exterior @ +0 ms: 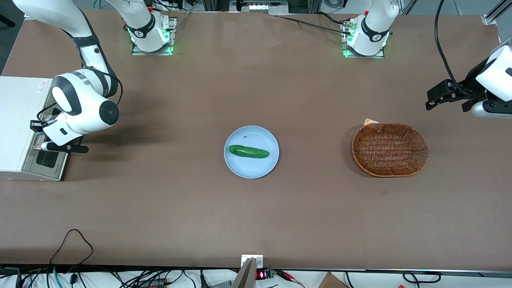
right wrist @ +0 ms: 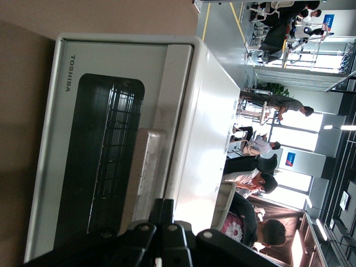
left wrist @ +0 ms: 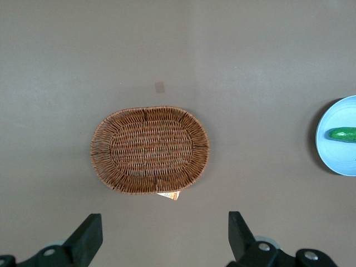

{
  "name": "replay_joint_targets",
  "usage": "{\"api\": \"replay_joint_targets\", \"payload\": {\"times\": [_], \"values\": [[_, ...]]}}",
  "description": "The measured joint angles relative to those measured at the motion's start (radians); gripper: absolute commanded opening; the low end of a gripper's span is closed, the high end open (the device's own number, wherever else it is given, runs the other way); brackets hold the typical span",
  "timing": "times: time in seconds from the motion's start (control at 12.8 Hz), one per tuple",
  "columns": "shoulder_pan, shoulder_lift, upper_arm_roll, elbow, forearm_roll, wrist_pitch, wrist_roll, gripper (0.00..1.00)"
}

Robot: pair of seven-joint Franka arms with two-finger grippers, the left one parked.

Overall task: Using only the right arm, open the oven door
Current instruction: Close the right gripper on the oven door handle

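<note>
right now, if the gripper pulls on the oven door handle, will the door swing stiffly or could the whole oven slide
The oven door looks like a rigid metal frame with glass, so it should likely pivot as one stiff panel. The oven is small and sits loose on the table, so it may slide or tip. The gripper sits at the door's pale handle, which looks smooth, possibly slippery.

Cucumber (exterior: 248, 151) on plate (exterior: 240, 166); wicker basket (exterior: 389, 149)

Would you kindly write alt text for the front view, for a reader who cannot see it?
The right arm's black two-finger gripper sits against the silver-grey, dark-windowed oven door of a white boxy toaster oven at the working arm's end of a brown table. Mid-table, a green cucumber lies on a pale blue round plate; an empty brown oval wicker basket sits toward the parked arm's end.
</note>
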Motion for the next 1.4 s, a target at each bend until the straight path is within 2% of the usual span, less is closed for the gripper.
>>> {"api": "replay_joint_targets", "payload": {"times": [0.23,1.4], "values": [[-0.017,0.011,0.0,-0.002,-0.021,0.011,0.009,0.02],[-0.013,0.018,0.008,-0.025,-0.026,0.017,0.123,0.01]]}}
